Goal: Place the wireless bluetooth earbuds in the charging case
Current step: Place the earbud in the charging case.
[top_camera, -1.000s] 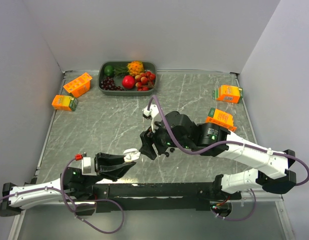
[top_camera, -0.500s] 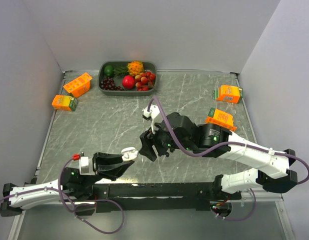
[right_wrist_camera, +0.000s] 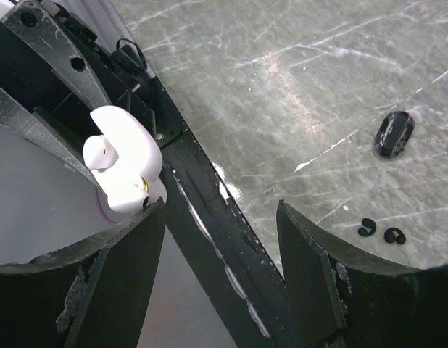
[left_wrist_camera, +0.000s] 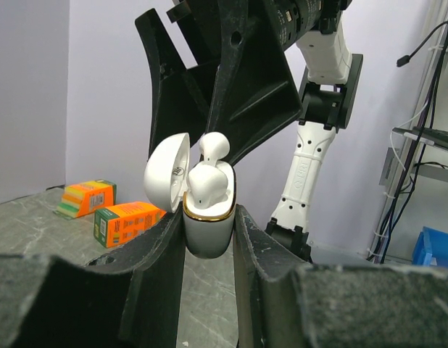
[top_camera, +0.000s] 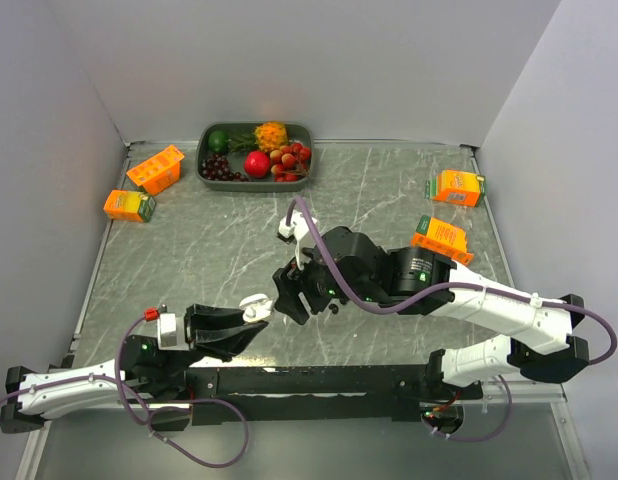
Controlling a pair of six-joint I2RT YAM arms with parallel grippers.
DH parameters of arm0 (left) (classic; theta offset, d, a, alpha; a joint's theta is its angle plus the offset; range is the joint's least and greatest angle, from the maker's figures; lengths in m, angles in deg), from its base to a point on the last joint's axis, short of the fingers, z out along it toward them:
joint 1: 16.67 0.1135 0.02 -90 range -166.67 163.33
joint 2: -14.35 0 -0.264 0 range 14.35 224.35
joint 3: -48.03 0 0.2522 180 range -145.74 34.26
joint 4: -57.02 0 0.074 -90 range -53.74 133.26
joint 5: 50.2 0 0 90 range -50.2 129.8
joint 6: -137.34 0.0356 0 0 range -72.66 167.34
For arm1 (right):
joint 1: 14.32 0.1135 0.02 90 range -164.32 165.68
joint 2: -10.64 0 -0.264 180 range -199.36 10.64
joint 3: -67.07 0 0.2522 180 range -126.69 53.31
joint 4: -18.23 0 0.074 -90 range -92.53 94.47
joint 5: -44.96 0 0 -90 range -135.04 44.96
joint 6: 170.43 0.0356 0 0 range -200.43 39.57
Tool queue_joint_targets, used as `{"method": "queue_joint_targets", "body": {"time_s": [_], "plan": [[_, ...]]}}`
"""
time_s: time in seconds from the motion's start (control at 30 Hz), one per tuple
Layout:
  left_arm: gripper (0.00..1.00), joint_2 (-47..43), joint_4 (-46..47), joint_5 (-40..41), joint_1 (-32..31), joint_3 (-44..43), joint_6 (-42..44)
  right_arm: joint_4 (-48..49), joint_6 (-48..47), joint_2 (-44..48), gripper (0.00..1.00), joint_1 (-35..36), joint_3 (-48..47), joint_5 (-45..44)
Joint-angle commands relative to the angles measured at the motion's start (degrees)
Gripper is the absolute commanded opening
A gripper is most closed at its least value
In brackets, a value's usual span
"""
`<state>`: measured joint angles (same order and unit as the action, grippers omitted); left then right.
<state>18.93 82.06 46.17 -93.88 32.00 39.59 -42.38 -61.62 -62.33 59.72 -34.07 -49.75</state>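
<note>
Left gripper (left_wrist_camera: 209,221) fingers (left_wrist_camera: 155,264) clamped on charging case (left_wrist_camera: 207,233). Case upright, lid swung open, lower body hidden between fingers. White earbuds (left_wrist_camera: 208,181) in case, one poking up. Right gripper (right_wrist_camera: 218,243) fingers spread, empty, just above case, blocking view beyond. Dark pieces (right_wrist_camera: 392,133) on table (right_wrist_camera: 296,65) in right wrist view. Orange cartons (left_wrist_camera: 130,221) behind.

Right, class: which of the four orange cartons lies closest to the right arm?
The nearer carton of the right-hand pair, beside the right arm; the other three lie well clear.
</note>
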Motion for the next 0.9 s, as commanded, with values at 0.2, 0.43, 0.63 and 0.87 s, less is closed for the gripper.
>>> {"method": "queue_joint_targets", "body": {"time_s": [0.2,0.43,0.63,0.87], "plan": [[0.01,0.2,-0.1,1.7,0.1,0.9,0.3,1.0,0.2,-0.6,0.72,2.9,-5.0,0.6],[0.01,0.1,-1.4,1.4,0.0,0.3,0.3,-0.2,0.1,2.5,0.73,2.9,-3.9,-3.2],[0.01,1.3,-1.5,0.1,0.1,0.1,0.5,-1.8,1.1,3.2,0.72,-0.5,-3.4,-4.9],[0.01,2.6,-0.6,-0.6,0.0,-0.3,0.5,-1.6,1.1,2.7,0.72,-1.6,-2.3,-4.6]]}}
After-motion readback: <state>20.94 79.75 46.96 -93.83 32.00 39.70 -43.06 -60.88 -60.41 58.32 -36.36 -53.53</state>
